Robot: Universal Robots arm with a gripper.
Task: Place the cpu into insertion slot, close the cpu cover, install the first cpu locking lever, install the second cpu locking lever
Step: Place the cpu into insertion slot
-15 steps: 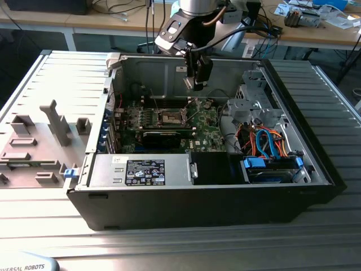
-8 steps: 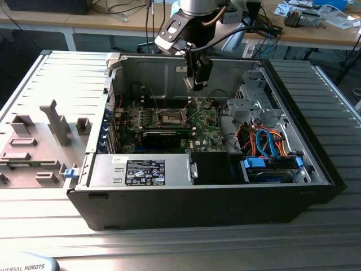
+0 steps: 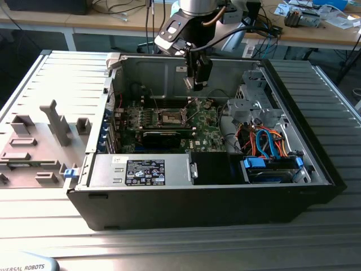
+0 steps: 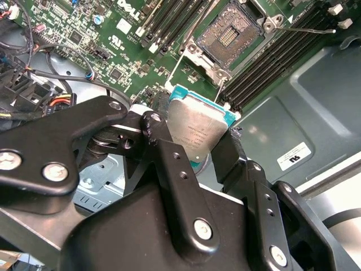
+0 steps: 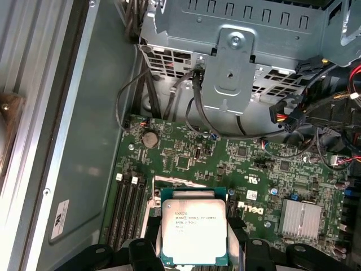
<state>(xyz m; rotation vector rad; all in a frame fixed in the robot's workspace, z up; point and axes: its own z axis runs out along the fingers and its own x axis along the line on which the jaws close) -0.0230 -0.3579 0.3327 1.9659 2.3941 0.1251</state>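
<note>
Aloft over the motherboard (image 5: 186,158), the gripper (image 4: 194,135) held the cpu (image 4: 197,124) by two opposite edges between its jaws, metal top towards both wrist cameras. The open insertion slot (image 4: 232,35) lay below the chip, offset towards the exterior view's left. The cpu cover could not be made out with certainty, and in the first wrist view the chip largely hid the slot.

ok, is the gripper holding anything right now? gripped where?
Yes. The gripper holds the cpu, its fingers pinching two opposite side edges.
</note>
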